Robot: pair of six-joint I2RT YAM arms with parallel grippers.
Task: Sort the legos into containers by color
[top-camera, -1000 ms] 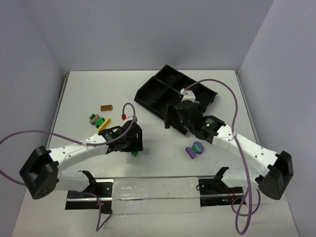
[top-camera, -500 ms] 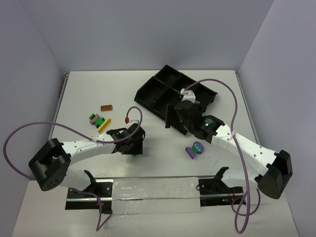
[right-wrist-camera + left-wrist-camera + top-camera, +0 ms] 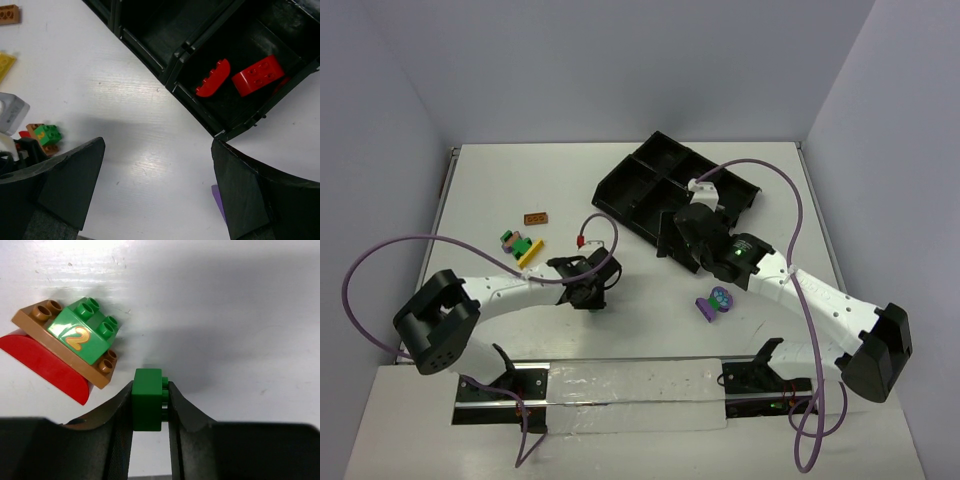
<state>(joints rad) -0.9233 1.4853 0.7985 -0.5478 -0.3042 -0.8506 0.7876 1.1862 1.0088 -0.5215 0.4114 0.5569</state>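
I'm seeing bare table [image 3: 240, 315] lying open ahead and rightward of the left gripper [image 3: 150, 405], which is clamping a green brick [image 3: 147, 400], but a brick stack [image 3: 75, 342] is crowding it just off the other side. The right gripper [image 3: 157, 190] is hanging spread over bare table, the tray [image 3: 172, 75] wall standing ahead and a purple piece [image 3: 717, 302] lying near its arm.

White tabletop [image 3: 520, 180], matte, some glare.
- black divided tray [image 3: 610, 190]: far right of centre, sits skewed to tabletop edges
- brown brick [image 3: 535, 217]: left of centre, alone
- green-pink-yellow cluster [image 3: 519, 244]: just nearer than brown brick, pieces touching
- stack [image 3: 80, 332]: green "2" brick on brown plate on red curved piece, mid-tabletop
- purple flower piece [image 3: 718, 300]: right of centre, well apart from tray
- metal strip [image 3: 630, 385]: along near edge
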